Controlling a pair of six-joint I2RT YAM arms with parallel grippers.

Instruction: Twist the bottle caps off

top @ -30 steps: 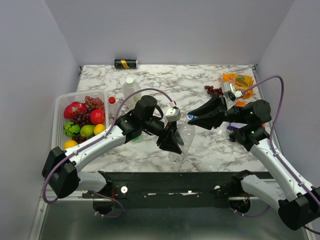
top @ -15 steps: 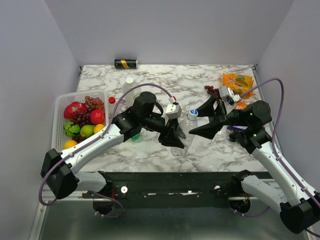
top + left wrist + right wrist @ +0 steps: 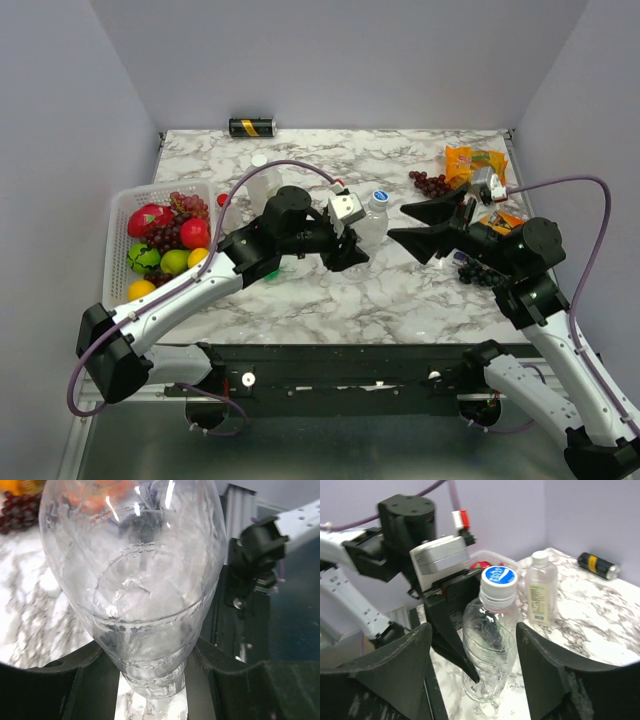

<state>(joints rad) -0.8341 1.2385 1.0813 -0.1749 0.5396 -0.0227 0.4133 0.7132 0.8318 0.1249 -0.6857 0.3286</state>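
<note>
the left end effector (image 3: 349, 251) is closed on the lower body of a large clear bottle (image 3: 367, 233), one dark finger pressed against each side. in the left wrist view the left end effector (image 3: 152, 666) shows the same grip: the ribbed base of the bottle (image 3: 135, 580) sits wedged between the two fingers. the bottle stands upright near the middle of the tabletop (image 3: 400, 290), and its blue cap (image 3: 379, 198) is on. whether its base rests on the marble i cannot tell.

the right end effector (image 3: 397, 223) is wide open and holds nothing. its fingertips point at the bottle from the right, close to the neck but apart from it. from the right wrist view the right end effector (image 3: 474, 630) frames the bottle (image 3: 489, 655) between its spread fingers, with the blue cap (image 3: 499, 576) above them, free of both.

a second large clear bottle (image 3: 262, 181) with a white cap stands upright behind the left arm, toward the far left of the tabletop – it also shows in the right wrist view (image 3: 541, 594). just beside it is a small bottle with a red cap (image 3: 224, 200). a patch of a green bottle (image 3: 272, 272) shows under the left arm, mostly hidden.

a white basket (image 3: 118, 215) of fruit sits at the left edge. a black-and-gold can (image 3: 252, 127) lies on its side at the far edge. loose grapes (image 3: 430, 182) and orange snack packs (image 3: 474, 160) lie at the far right.
</note>
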